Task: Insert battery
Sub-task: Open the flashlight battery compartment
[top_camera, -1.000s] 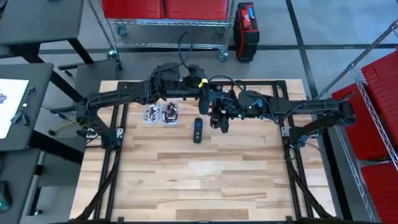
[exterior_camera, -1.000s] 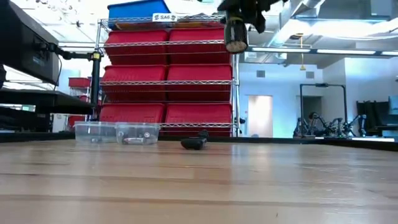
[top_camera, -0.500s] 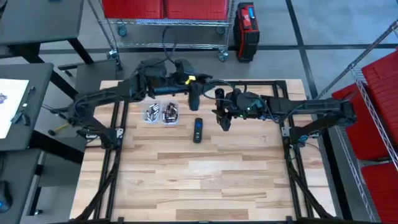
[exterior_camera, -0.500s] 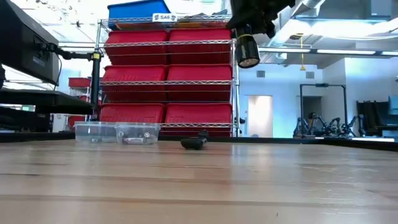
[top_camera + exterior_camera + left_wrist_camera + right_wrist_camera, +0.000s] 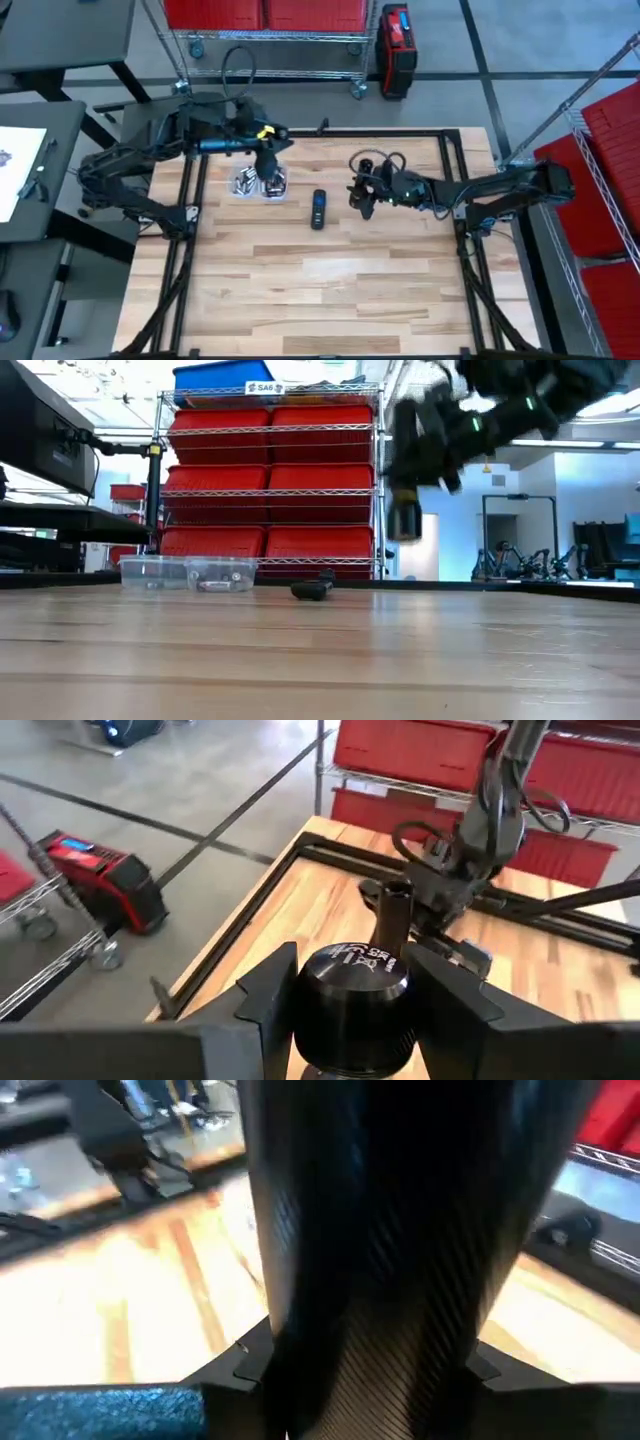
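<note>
High view: left gripper (image 5: 268,160) above two clear battery trays (image 5: 259,182), clamped on black cap (image 5: 267,168). Right gripper (image 5: 365,200) right of dark device (image 5: 317,208), gripping flashlight body (image 5: 366,204).

Low view: flashlight body (image 5: 405,510) held upright, clear of table (image 5: 320,660).

Left wrist: fingers (image 5: 262,995) tight on cap (image 5: 352,1000).

Right wrist: ribbed black cylinder (image 5: 390,1250), probably the body, fills frame.

Black flashlight body (image 5: 364,197) held upright above table; batteries (image 5: 272,183) in clear containers
</note>
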Controlling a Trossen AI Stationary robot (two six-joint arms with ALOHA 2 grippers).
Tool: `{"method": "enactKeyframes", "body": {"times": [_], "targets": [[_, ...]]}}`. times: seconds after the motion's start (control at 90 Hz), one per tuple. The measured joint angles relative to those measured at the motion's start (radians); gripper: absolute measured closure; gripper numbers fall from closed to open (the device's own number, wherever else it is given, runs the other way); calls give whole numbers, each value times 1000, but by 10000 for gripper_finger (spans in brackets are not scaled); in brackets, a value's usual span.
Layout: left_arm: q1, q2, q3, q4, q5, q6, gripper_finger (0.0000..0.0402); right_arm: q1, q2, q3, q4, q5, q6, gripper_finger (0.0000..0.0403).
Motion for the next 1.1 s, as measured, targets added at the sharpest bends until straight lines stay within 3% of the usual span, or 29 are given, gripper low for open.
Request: {"method": "enactKeyframes", "body": {"times": [0.167, 0.422, 0.7, 0.922, 1.1], "targets": [[0, 8, 0, -57, 1, -33, 264, -24, 106, -74, 182, 36, -43, 265], [0, 7, 0, -83, 2, -36, 264, -27, 189, -75, 204, 36, -50, 265], [0, 7, -1, -87, 3, -31, 264, -25, 193, -73, 199, 36, -47, 264], [-1, 7, -1, -87, 3, -33, 264, -17, 165, -76, 176, 30, -38, 145], [-1, 7, -1, -85, 3, -36, 264, -10, 103, -76, 171, 30, -38, 125]]}}
